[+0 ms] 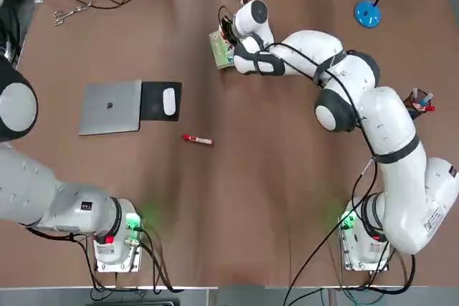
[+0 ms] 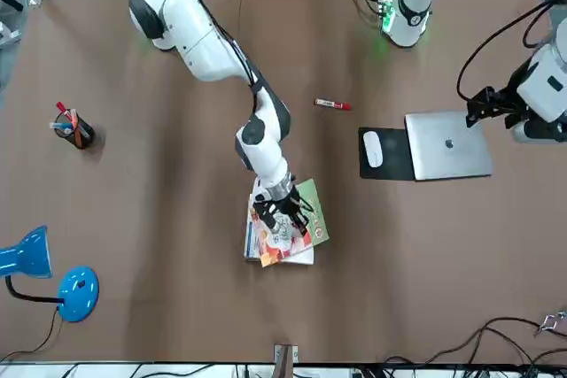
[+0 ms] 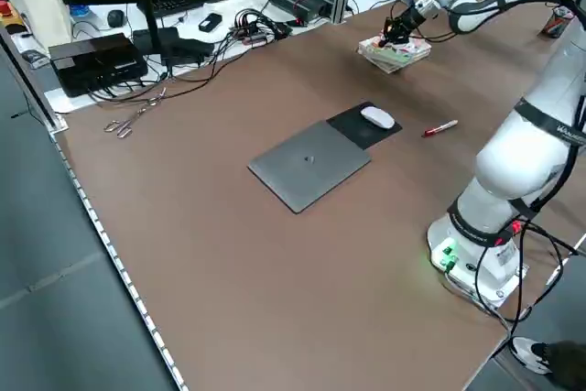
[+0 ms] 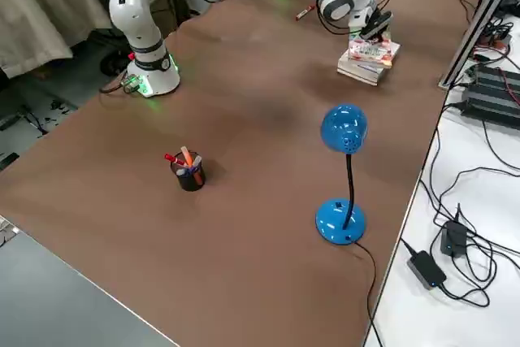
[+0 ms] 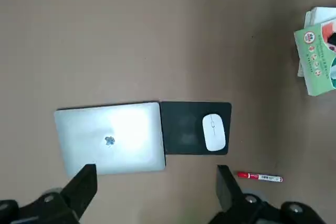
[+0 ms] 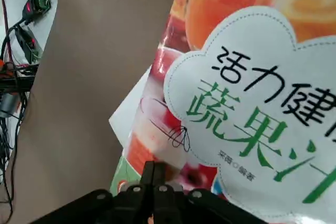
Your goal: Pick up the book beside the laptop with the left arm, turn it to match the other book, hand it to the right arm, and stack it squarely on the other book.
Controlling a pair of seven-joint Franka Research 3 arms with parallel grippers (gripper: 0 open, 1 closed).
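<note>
On stack far from laptop (image 1: 110, 107): right gripper (image 2: 282, 212), fingers closed, tip pressing book (image 2: 297, 223). Book lies skewed atop other book (image 2: 254, 238). Left gripper (image 5: 152, 192) spread wide, empty, hovering above laptop.

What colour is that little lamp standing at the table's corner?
The lamp is bright blue, round base and head, with a thin black neck. The right side view shows it best.
</note>
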